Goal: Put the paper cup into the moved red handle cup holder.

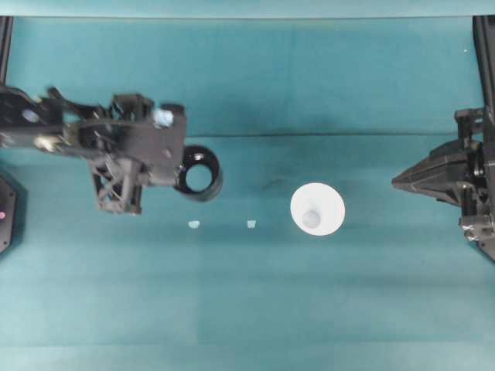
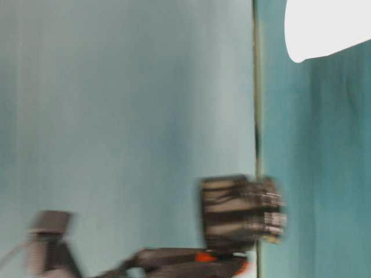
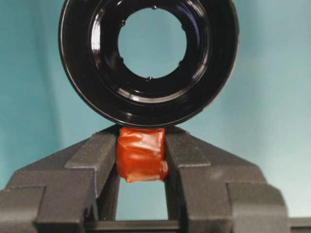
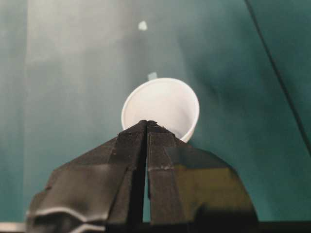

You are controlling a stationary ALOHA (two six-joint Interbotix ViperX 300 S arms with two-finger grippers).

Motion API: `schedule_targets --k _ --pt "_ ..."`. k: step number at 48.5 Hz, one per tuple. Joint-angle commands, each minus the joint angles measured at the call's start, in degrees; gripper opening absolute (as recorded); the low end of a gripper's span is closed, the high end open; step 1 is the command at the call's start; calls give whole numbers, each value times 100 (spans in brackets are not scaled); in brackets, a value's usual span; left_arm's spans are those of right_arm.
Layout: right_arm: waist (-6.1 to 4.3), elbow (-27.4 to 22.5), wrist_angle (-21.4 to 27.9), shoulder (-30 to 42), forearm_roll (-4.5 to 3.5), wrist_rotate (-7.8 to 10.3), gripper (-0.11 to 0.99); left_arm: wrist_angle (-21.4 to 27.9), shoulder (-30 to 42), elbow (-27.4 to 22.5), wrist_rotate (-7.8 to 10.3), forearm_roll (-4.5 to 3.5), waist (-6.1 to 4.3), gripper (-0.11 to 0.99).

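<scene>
The left gripper [image 3: 141, 155] pinches the orange-red handle of the empty black cup holder [image 1: 199, 174]. Right of the holder, well apart, the empty paper cup [image 1: 317, 209] stands upright on the teal tabletop [image 1: 255, 301]. The right gripper [image 4: 146, 125], beyond the cup, is pressed together.

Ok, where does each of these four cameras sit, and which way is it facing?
Overhead: above the table, looking straight down; holder, paper cup, both arms.
Table-level: low at the table edge, turned on its side; blurred holder, white cup.
Left wrist: on the left arm, looking along the left tool, shut on the holder's red handle.
Right wrist: looking past the shut right tool at the cup.
Overhead and right wrist share the cup.
</scene>
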Motion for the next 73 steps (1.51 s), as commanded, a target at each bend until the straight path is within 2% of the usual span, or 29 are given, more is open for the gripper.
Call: schedule_targets --k 1,6,9,13,16,23,33,36,45,73 --pt "-53 -44 -44 26 0 26 -10 18 -53 -176 -9 18 9 27" --pt "-62 -44 -53 26 0 18 -10 -44 88 -334 -26 0 0 27" --pt "-88 -44 -53 26 -26 9 -10 -88 237 -519 -35 9 -18 27" --pt "-123 -44 -53 18 -70 18 -10 -97 466 -782 -88 0 -70 27" --pt "-123 -44 -62 18 -70 9 -10 -88 659 -984 -123 9 -132 27" --pt "-123 -44 -62 18 -70 18 -10 -105 1134 -1345 -281 9 -360 27" --pt "-123 -35 -62 18 -70 18 -10 -255 1617 -1433 -624 0 -694 27" --pt "-123 -26 -70 18 -70 9 -10 -387 1705 -1380 -747 9 -765 27" --pt "-123 9 -70 18 -70 18 -10 -809 1881 -1143 -905 0 -773 27" --pt "-123 35 -88 18 -70 18 -10 -1081 2250 -879 -896 0 -747 27"
